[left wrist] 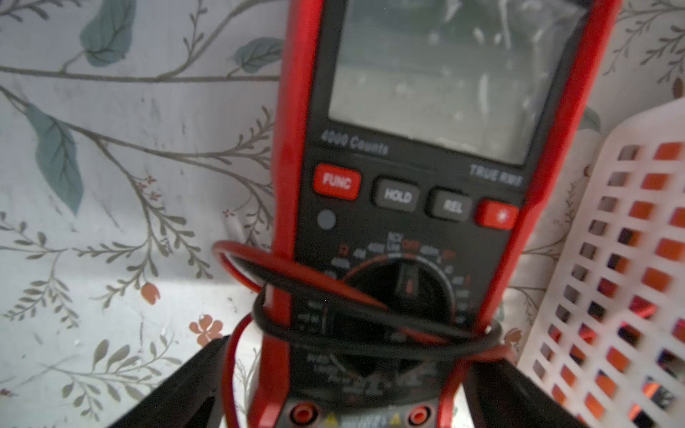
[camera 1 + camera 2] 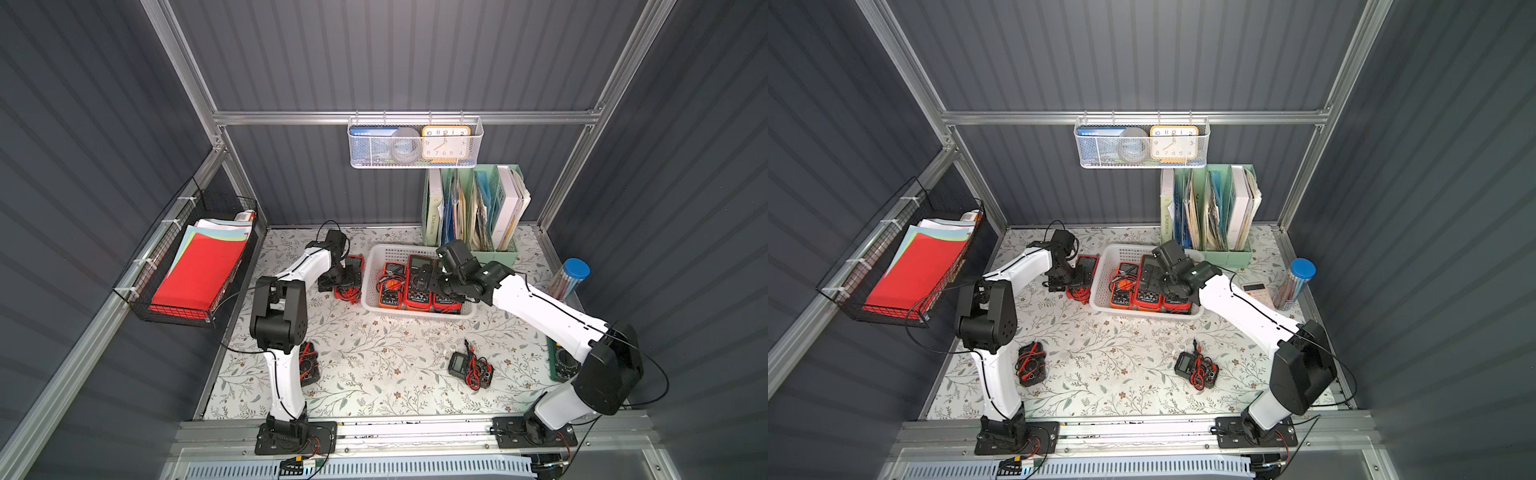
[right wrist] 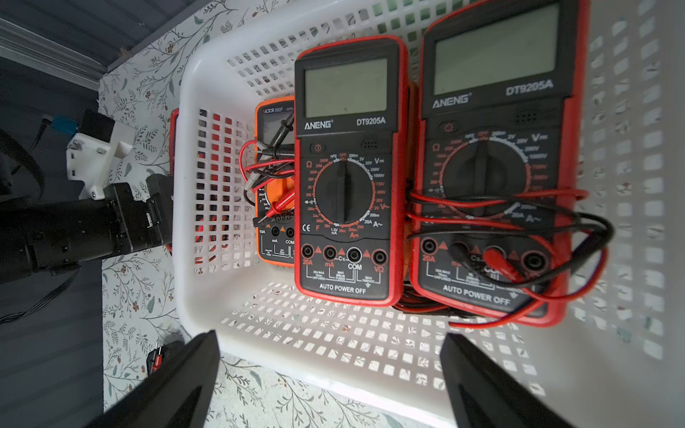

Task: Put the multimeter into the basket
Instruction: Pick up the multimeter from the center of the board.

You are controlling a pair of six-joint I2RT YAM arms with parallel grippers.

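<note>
- While spread wide, the left end effector (image 1: 350,350) flanks the red multimeter (image 1: 407,192), which lies on the tabletop (image 2: 374,374) just beside the basket (image 3: 181,207).
- The right end effector (image 3: 328,337), equally apart, hovers over three other multimeters (image 3: 344,166) inside the basket.

Multimeter (image 1: 407,207) is rocking a red shell with black face, basket (image 2: 369,291) is looking plain white (grid of holes), tablecloth (image 2: 374,365) is showing grey-green leafy vines.

Both top views high overhead, wrist views close, basket (image 2: 415,314) in all
</note>
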